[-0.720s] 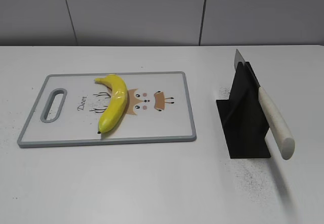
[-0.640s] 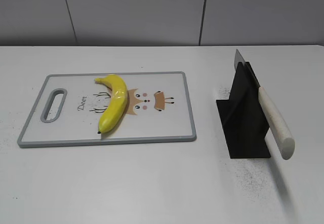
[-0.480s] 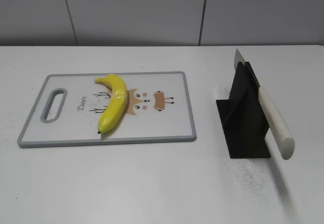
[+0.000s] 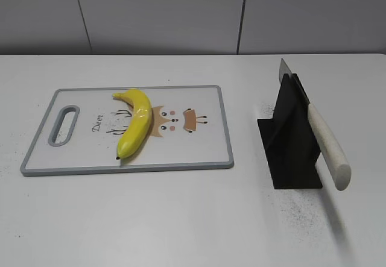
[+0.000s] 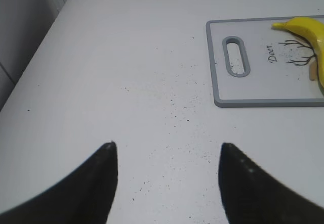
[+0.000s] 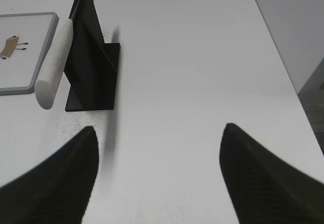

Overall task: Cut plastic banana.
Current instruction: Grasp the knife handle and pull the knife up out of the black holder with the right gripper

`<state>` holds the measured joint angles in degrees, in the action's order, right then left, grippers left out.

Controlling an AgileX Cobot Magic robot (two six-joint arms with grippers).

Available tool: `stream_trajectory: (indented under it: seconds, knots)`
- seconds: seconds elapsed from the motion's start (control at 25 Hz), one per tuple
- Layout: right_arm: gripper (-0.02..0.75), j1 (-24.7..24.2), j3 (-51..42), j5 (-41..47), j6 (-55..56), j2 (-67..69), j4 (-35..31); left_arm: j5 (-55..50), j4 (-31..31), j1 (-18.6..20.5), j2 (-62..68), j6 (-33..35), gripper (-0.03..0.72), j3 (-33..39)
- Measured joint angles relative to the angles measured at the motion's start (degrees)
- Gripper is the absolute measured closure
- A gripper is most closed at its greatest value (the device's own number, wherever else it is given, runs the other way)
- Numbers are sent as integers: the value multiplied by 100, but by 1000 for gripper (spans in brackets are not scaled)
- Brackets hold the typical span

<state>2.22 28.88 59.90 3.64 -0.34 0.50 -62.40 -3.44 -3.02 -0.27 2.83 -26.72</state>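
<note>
The plastic banana (image 4: 136, 122) is glossy yellow and curved, and lies on the white cutting board (image 4: 199, 152) with a grey rim at the left of the exterior view. Part of it shows in the left wrist view (image 5: 310, 31). A knife with a cream handle (image 4: 329, 146) rests tilted in a black stand (image 4: 289, 140) at the right; both show in the right wrist view, the knife (image 6: 54, 66) and the stand (image 6: 93, 77). My left gripper (image 5: 167, 150) is open over bare table, left of the board. My right gripper (image 6: 159, 133) is open over bare table, right of the stand. Neither gripper shows in the exterior view.
The board (image 5: 263, 100) has a slot handle (image 4: 64, 124) at its left end and a deer drawing. The white table carries dark specks. The table's right edge (image 6: 283, 67) is near my right gripper, and the left edge (image 5: 35, 67) near my left gripper. A grey wall stands behind.
</note>
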Motion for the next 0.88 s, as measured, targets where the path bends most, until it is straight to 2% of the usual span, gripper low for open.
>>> stream_trajectory:
  seconds: [0.64,0.88]
  knots:
    - [176,0,0,0,0,0,13,0,0,0,0,0,98,0]
    - [176,0,47,-53,0,86,384,0,0,0,0,0,98,0]
